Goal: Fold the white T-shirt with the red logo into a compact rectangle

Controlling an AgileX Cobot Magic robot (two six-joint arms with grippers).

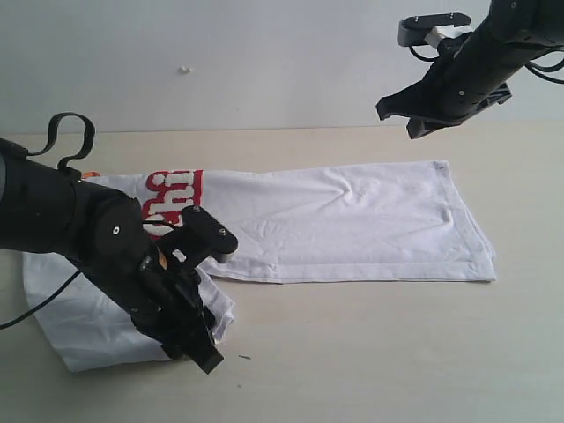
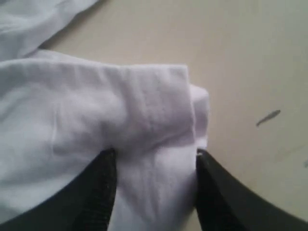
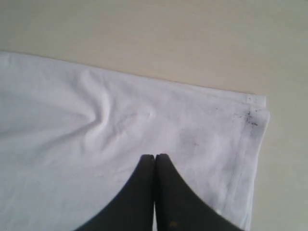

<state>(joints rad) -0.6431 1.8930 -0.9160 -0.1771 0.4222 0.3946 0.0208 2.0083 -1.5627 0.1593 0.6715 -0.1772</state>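
My left pincer (image 2: 151, 156) stands open astride a bunched fold of the white T-shirt (image 1: 352, 220); my right pincer (image 3: 154, 156) is closed and empty above the hem end; the shirt lies folded long on the tabletop (image 1: 397, 352); its red logo (image 1: 174, 196) is half hidden behind my arm and unreadable.

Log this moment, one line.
left tool: open, straddling white T-shirt fold | right tool: shut, empty, over hem end | red logo: partly visible
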